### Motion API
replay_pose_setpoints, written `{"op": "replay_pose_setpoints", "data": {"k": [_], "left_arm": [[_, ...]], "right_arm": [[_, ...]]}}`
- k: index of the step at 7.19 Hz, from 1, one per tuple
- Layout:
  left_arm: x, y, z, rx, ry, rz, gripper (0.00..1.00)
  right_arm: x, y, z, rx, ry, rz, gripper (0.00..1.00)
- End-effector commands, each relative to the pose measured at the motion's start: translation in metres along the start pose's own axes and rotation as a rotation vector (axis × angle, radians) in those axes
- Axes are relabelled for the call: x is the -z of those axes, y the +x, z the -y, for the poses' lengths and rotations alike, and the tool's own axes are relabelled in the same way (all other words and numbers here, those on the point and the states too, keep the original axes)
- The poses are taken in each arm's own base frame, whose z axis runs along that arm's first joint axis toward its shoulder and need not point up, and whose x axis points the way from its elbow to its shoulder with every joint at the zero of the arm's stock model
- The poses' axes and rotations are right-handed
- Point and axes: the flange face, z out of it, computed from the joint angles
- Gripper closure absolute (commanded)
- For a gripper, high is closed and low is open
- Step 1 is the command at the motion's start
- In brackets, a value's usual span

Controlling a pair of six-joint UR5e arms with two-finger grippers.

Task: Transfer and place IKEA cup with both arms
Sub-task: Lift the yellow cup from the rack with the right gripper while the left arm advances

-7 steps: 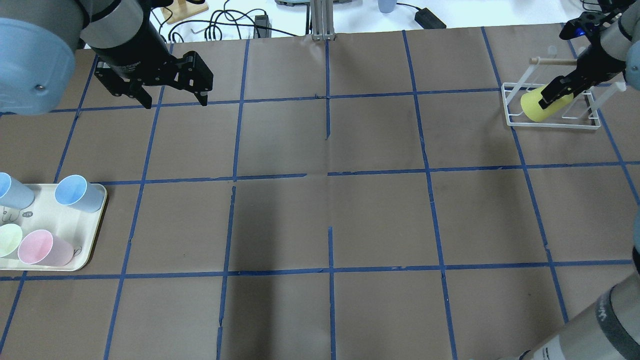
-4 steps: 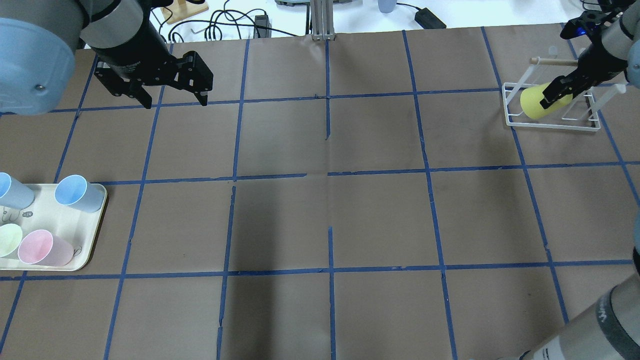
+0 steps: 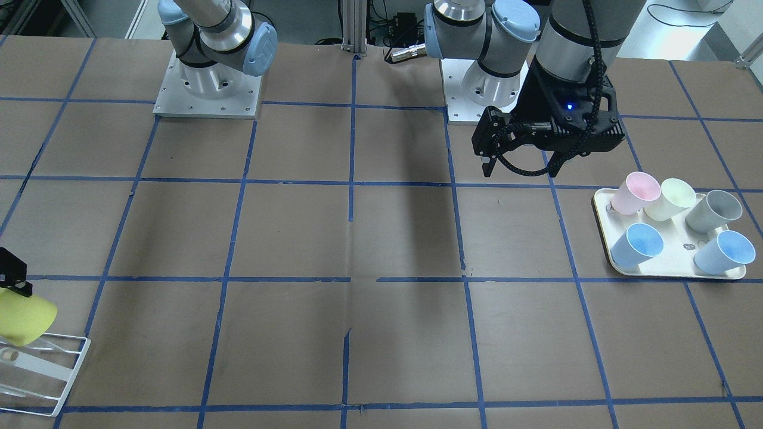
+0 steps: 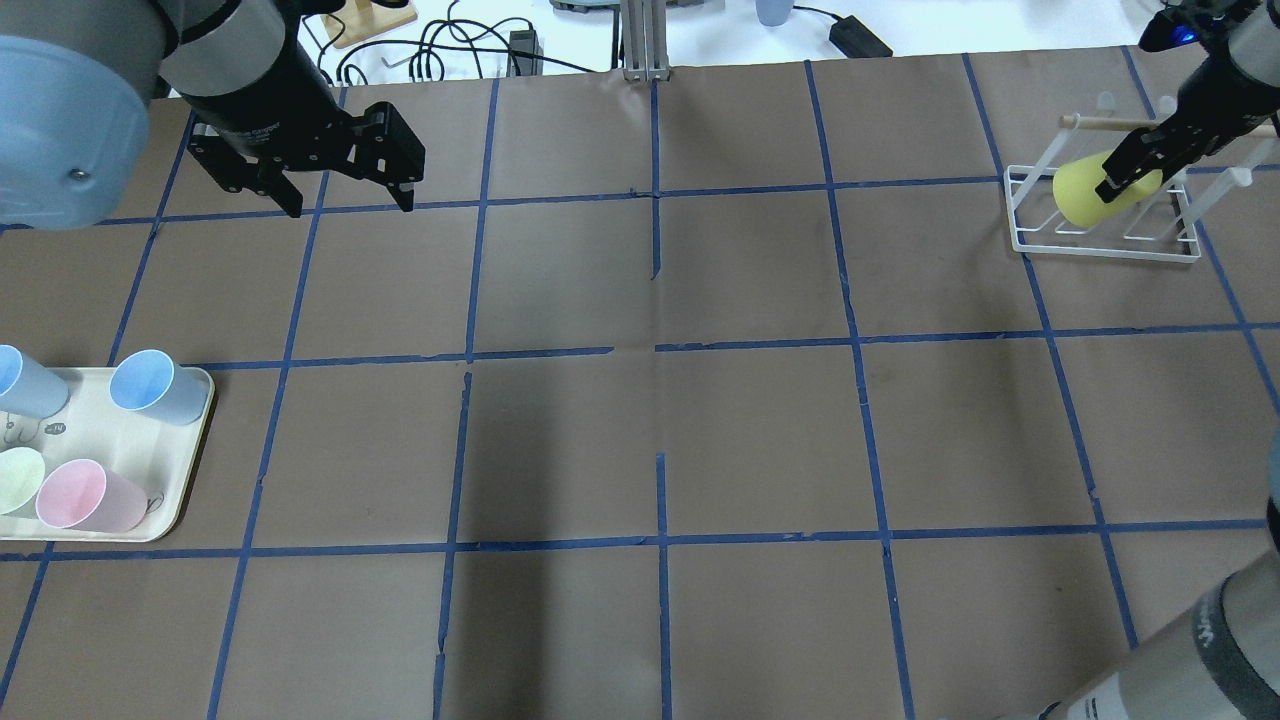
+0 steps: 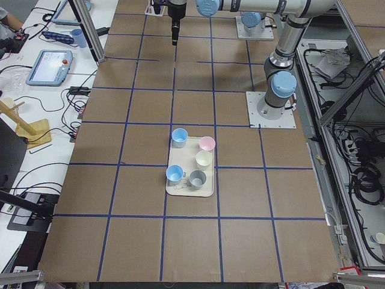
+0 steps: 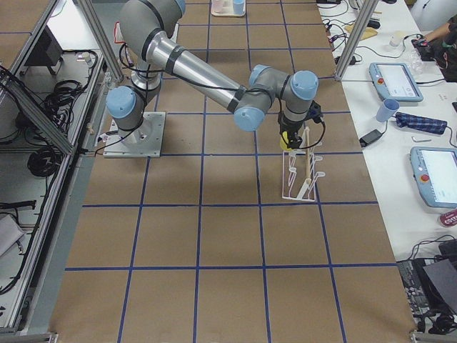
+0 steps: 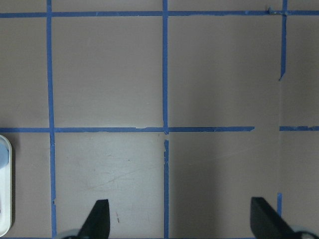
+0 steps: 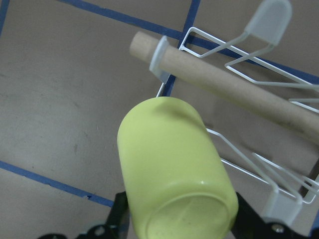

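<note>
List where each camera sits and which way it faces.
Front-facing: across table, facing the robot; left gripper, tray.
Overhead: behind shoulders, looking forward; right gripper far right.
Left: table's left end; left arm nearest.
Right: opposite end; right arm nearest.
Left wrist: looks down; fingertips, taped table.
Right wrist: IKEA cup gripped, rack beyond.
Shared: overhead, right wrist show the cup.

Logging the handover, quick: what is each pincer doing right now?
Left pincer: open, holding nothing.
Right pincer: closed on the IKEA cup.

Six cups [image 3: 638,245], one tray [image 3: 676,236], one rack [image 8: 234,94], two arms [image 3: 572,36]
</note>
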Motion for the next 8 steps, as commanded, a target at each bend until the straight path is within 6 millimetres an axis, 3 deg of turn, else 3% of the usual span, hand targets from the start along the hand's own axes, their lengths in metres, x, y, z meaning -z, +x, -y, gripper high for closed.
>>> {"op": "replay_pose_setpoints", "data": {"k": [1,4,5,7,8], "left_arm": [[-0.001,0.0,0.0,0.0,-0.001,0.0,0.0],[-0.001,0.0,0.0,-0.003,-0.002,-0.005,0.0],[-0.001,0.0,0.0,0.003,-0.002,-0.005,0.0],[0.001,0.008,-0.002,0.014,-0.006,-0.112,0.0],[0.001,0.007,0.001,0.041,-0.014,-0.23,0.0]], "right_arm": [[0.028,-0.01,-0.011,0.0,-0.039,-0.011,0.62],[0.1,-0.051,-0.042,0.001,-0.05,0.0,0.62],[0.114,-0.064,-0.051,0.001,-0.05,0.021,0.63],[0.119,-0.071,-0.052,0.014,-0.052,0.026,0.63],[0.121,-0.101,-0.04,0.057,-0.031,0.072,0.64]]}}
